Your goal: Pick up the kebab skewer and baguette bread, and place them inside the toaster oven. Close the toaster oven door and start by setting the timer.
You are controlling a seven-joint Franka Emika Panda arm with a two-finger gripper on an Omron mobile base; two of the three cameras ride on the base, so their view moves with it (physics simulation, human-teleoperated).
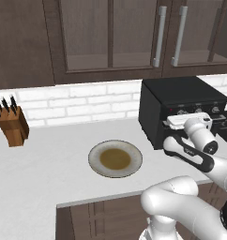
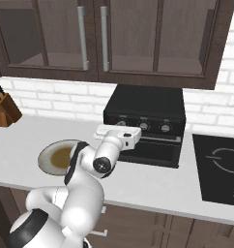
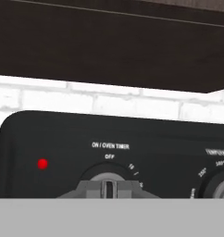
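Timer step: gripper [image 3: 108,189] clenched on the ON/OVEN TIMER knob [image 3: 109,178] of the toaster oven [image 2: 144,110].

From the left: knife block [image 1: 12,125] well clear, plate [image 1: 115,159] bare of skewer and bread. The toaster oven door [image 2: 150,150] looks shut. Judged best: twist squarely about the knob's axis, keeping the fingertips pinched. Open counter lies before the oven; the neighbouring temperature knob [image 3: 221,187] sits close on the right.
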